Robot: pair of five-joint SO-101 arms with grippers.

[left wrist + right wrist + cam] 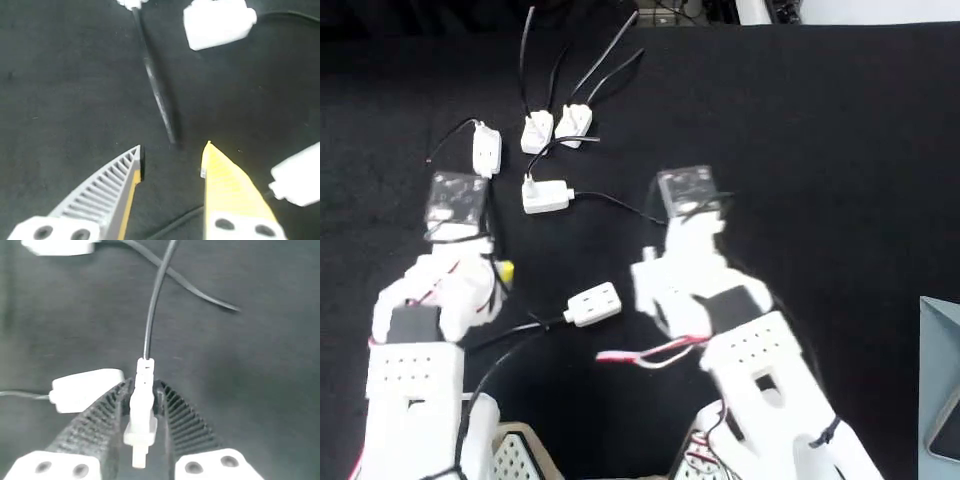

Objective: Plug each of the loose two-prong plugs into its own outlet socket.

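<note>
Since a slim plug can only be steered if it cannot twist, the right fingers (100, 415) are clenched on the plug (141, 405) across its flat sides, with its body lying lengthwise in the gap between them. Its cable (150, 325) leaves from the end just past the fingertips and runs off ahead over the black surface (260, 370). That puts the plug's other end back toward the palm; whether the prongs are there I cannot tell. This looks to me like a carrying hold rather than one ready for insertion, so the plug probably needs turning before it can meet a socket. Just outside one finger a white block (85, 387) with its own cord lies on the surface, apart from the held plug.

The left fingers (110, 185) are partway apart, grasping nothing, over bare surface. A second cable (160, 100) runs ahead from the gap between them. Such a gap would suit straddling a broader body, perhaps to steady it.

From above, the outlet socket (593, 304) lies flat between the two arms, close beside the right fingertips, with its cord running left beneath the left arm. Several outlet sockets lie farther ahead of the fingers, with plugs already in them.
</note>
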